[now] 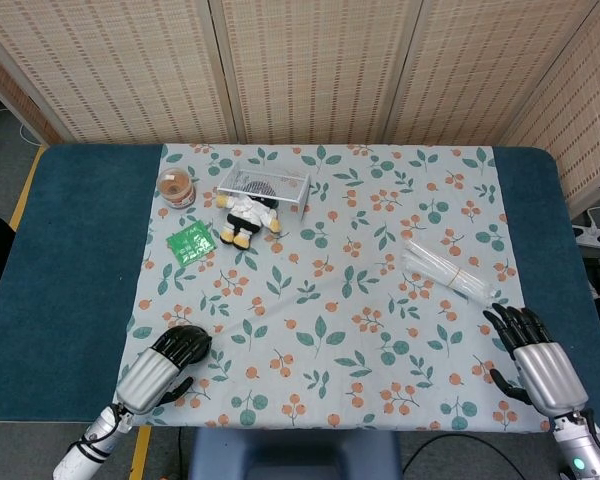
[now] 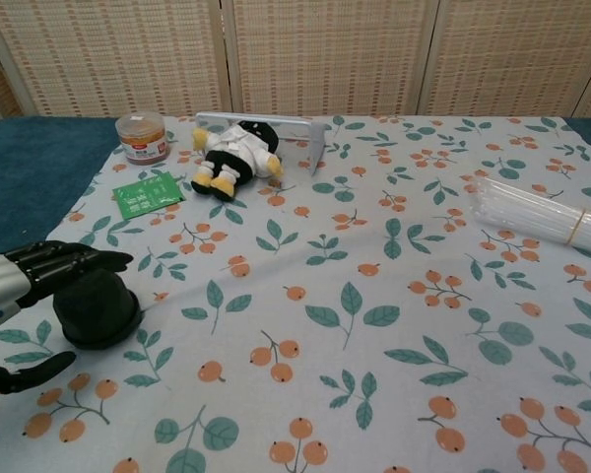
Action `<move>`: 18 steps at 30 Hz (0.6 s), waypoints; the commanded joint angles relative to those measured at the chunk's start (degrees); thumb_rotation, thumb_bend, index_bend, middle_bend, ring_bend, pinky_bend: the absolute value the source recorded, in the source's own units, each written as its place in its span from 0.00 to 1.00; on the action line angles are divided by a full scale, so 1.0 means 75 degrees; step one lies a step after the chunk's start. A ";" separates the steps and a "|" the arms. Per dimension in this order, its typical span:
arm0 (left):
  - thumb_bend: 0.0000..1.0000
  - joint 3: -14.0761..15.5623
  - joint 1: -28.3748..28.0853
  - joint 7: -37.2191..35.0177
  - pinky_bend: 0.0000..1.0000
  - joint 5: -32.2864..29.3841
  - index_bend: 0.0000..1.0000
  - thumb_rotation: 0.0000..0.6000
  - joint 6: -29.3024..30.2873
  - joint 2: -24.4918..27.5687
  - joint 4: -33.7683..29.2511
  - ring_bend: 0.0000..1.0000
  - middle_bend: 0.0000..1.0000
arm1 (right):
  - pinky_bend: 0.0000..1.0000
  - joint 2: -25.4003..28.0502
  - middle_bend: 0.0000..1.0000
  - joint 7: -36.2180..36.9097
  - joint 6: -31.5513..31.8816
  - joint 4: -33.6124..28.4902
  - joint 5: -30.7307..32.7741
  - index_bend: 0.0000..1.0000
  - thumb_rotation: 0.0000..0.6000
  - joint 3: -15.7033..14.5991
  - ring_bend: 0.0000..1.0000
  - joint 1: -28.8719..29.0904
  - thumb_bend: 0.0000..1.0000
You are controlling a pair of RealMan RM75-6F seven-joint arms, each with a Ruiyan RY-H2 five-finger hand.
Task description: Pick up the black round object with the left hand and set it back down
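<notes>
The black round object [image 2: 97,308] is seen at the lower left of the chest view, resting on the floral cloth [image 2: 374,296] that covers the desk [image 1: 80,260]. The left hand [image 2: 25,296] is placed around it at the left edge of the frame: dark fingers [image 2: 64,258] are stretched over its far side, the thumb [image 2: 25,372] lies on the near side, and the hand is loosely spread. Whether the fingers touch the object cannot be told; no firm grip is shown and the object sits flat on the cloth. In the head view the same left hand [image 1: 160,365] is found at the lower left of the cloth, and the object is mostly hidden beneath it.

The right hand [image 1: 535,360] is seen only in the head view, at the lower right on the blue desk edge, palm down, fingers apart, nothing held.

At the upper left of the cloth a small jar with an orange label [image 2: 142,137] is placed. Beside it a plush doll in white and yellow [image 2: 234,158] is laid against a metal mesh rack [image 2: 276,123]. A green packet [image 2: 148,193] lies flat below the jar. A bundle of clear plastic sticks [image 2: 547,219], tied with a band, is laid at the right.
</notes>
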 commanded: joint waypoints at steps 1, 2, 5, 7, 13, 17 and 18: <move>0.38 -0.0085 -0.0023 -0.0240 0.17 0.0008 0.08 1.00 0.0074 -0.0077 0.0117 0.10 0.15 | 0.00 0.0003 0.00 0.0001 0.0005 0.0000 0.0000 0.00 1.00 0.0000 0.00 -0.0003 0.25; 0.38 -0.0113 -0.0045 -0.0296 0.17 -0.0022 0.08 1.00 0.0051 -0.0083 0.0114 0.10 0.15 | 0.00 0.0004 0.00 0.0004 0.0007 0.0001 0.0002 0.00 1.00 0.0001 0.00 -0.0004 0.25; 0.38 -0.0283 -0.0084 -0.0284 0.17 -0.0273 0.09 1.00 -0.0118 -0.0128 0.0092 0.10 0.15 | 0.00 0.0009 0.00 0.0012 0.0018 0.0003 0.0009 0.00 1.00 0.0009 0.00 -0.0006 0.25; 0.37 -0.0364 -0.0163 -0.0215 0.18 -0.0496 0.09 1.00 -0.0454 -0.0097 -0.0030 0.10 0.15 | 0.00 0.0011 0.00 0.0015 0.0015 0.0006 0.0010 0.00 1.00 0.0009 0.00 -0.0005 0.25; 0.37 -0.0372 -0.0457 -0.0212 0.21 -0.0932 0.16 1.00 -0.1461 0.0255 -0.0586 0.09 0.15 | 0.00 0.0004 0.00 -0.0010 0.0002 0.0005 0.0036 0.00 1.00 0.0024 0.00 0.0001 0.25; 0.37 -0.0437 -0.0524 -0.0099 0.22 -0.1038 0.26 1.00 -0.1596 0.0287 -0.0656 0.14 0.19 | 0.00 -0.0006 0.00 -0.0037 -0.0016 0.0008 0.0068 0.00 1.00 0.0036 0.00 0.0007 0.25; 0.38 -0.0456 -0.0533 -0.0085 0.22 -0.1076 0.27 1.00 -0.1628 0.0282 -0.0655 0.15 0.21 | 0.00 -0.0010 0.00 -0.0043 -0.0020 0.0010 0.0074 0.00 1.00 0.0038 0.00 0.0008 0.25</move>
